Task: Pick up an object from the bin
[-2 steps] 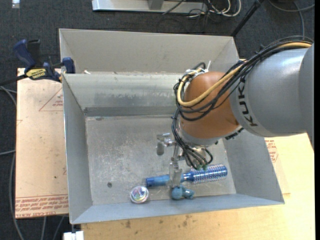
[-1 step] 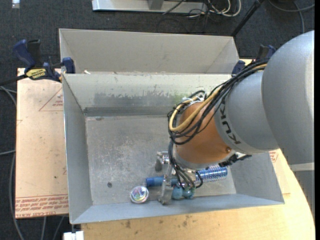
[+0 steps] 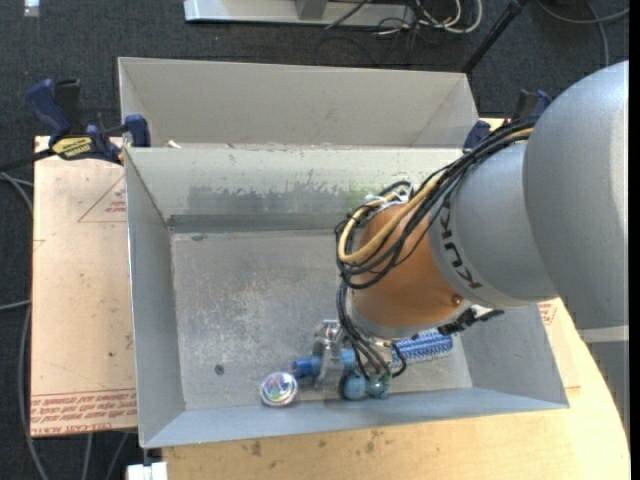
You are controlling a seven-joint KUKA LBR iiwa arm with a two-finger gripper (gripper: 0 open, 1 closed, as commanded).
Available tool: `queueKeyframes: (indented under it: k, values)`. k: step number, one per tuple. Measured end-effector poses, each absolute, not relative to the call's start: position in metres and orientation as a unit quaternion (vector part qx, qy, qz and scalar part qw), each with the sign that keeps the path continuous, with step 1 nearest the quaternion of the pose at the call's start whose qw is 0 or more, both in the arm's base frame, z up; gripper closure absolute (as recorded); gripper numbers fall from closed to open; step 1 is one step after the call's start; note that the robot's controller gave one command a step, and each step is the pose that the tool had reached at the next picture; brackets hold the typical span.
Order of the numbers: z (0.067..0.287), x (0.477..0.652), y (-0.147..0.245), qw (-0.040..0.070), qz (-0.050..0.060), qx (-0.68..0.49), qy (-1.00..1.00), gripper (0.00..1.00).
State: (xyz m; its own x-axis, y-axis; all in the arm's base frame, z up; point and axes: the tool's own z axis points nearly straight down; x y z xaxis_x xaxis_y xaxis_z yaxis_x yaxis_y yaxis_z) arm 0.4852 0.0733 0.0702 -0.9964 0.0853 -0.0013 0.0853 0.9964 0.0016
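Here the gripper (image 3: 336, 360) is down at the floor of the grey bin (image 3: 250, 268), close to the wall nearest the camera, with the orange cover (image 3: 400, 268) of the wrist and a bundle of black and yellow cables (image 3: 350, 238) right above it. Whether it is released or clenched cannot be told, because its tip is lost among the cables and the small things around it.

Touching it, or just beside it, on the view's left is a small blue piece (image 3: 307, 368). Just below it, toward the near wall, lies a rounded blue piece (image 3: 360, 387). One of these two is the thing it is over; which one cannot be told, and neither is plainly gripped.

Farther to the left of the gripper, past the small blue piece, rests a round silvery disc (image 3: 279, 389) with a bluish centre. To the gripper's right, half under the orange cover, lies a blue studded strip (image 3: 425, 346).
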Motion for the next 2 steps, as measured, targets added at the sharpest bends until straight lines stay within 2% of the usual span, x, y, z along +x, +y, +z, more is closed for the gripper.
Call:
queueKeyframes:
  k: [1,2]
  values:
    - [0.2649,0.5196,0.0983,0.006,0.002,0.051,0.999,1.0]
    - [0.2607,0.5178,0.0976,0.001,0.001,0.052,0.999,0.0]
